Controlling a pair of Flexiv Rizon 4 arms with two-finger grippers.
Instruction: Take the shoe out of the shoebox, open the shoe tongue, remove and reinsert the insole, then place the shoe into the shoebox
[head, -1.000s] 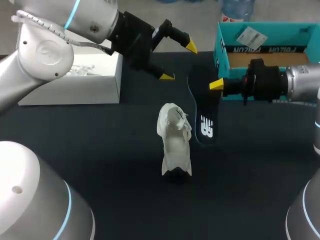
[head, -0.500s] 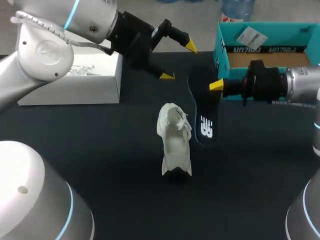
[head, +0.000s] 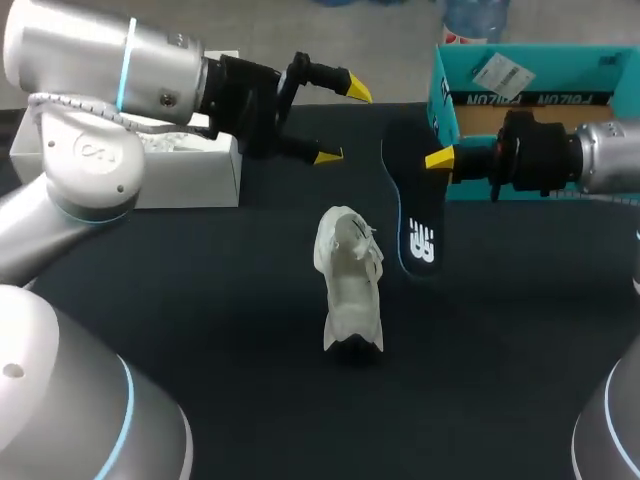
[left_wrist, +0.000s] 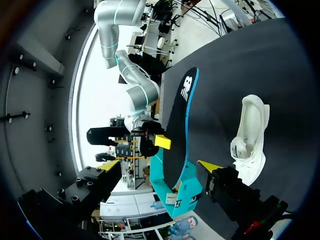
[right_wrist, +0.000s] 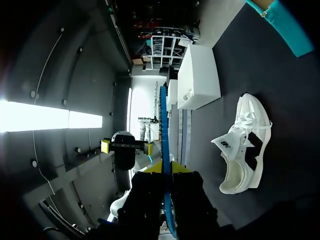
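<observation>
Right claw (right_wrist: 166, 169) is clamped on the insole (head: 412, 215) at the shoe's (head: 350, 285) 2 o'clock; left claw (head: 341, 121) is spread open.

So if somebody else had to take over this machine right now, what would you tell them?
Left gripper: open, holding nothing, above the table's far side, beyond the shoe.
Right gripper: shut on the insole, which hangs beside the shoe.
Shoe: white, on the table's middle, outside the shoebox.
Shoebox: teal, open, at the far right.
Done: shoe taken out, mouth looks opened, insole removed.
Left: put the insole back into the shoe, then place the shoe into the shoebox.
</observation>
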